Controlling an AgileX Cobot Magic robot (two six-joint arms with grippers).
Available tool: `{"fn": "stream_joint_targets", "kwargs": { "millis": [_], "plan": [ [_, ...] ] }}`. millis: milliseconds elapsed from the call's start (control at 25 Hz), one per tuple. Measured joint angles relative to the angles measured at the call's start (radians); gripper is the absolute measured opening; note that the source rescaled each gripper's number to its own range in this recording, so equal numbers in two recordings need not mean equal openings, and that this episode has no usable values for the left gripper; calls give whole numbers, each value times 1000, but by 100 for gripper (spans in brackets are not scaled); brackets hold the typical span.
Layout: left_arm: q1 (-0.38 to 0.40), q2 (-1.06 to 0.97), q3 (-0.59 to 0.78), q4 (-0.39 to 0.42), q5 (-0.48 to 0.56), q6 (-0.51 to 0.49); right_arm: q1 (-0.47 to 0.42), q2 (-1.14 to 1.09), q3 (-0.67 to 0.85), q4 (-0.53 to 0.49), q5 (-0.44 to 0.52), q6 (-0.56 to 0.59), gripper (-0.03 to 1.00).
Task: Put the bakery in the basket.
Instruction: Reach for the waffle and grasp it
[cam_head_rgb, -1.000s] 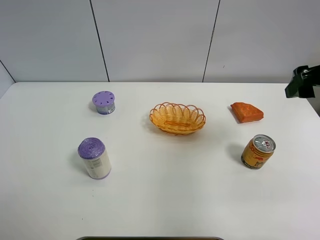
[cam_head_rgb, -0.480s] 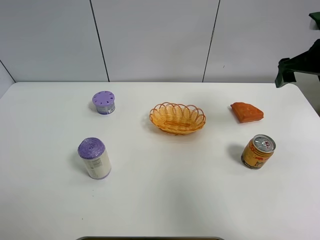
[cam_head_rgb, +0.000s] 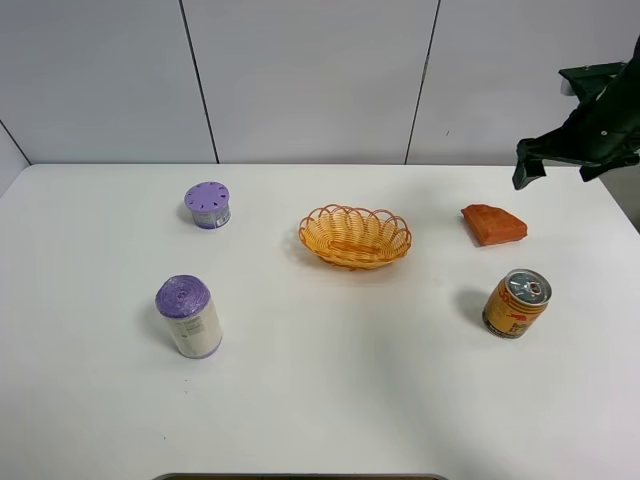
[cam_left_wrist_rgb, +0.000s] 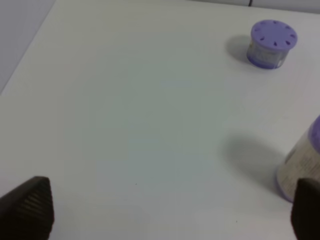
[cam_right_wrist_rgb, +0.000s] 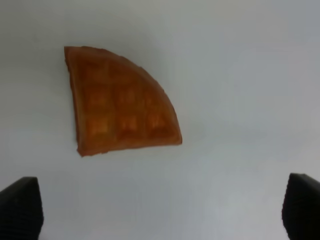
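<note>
Bakery (cam_head_rgb: 493, 224) flat on table (cam_head_rgb: 330, 390), can (cam_head_rgb: 516, 303) label illegible

Nothing can be read; print on the gold can (cam_head_rgb: 516, 305) and white canister (cam_head_rgb: 191, 322) is too small.

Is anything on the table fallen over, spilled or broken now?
Nothing stands out. The bakery lies flat and whole, the basket sits level and empty, and the drink can, the purple jar and the white cylinder all stand upright. No spill shows.

The bakery (cam_head_rgb: 493, 223) lies right of the basket (cam_head_rgb: 355, 258), behind the can (cam_head_rgb: 516, 303).
</note>
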Motion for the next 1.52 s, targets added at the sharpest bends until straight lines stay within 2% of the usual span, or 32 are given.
{"fn": "stream_joint_targets", "kwargs": {
  "millis": [440,880,1520],
  "plan": [
    [0,0,0,0,0,0,0,206,-25,63,-86,-100,85],
    [0,0,0,0,0,0,15,274,-25,81,-192,-142,85],
    [0,0,0,0,0,0,16,348,-26,94,-228,-150,85]
  ]
}}
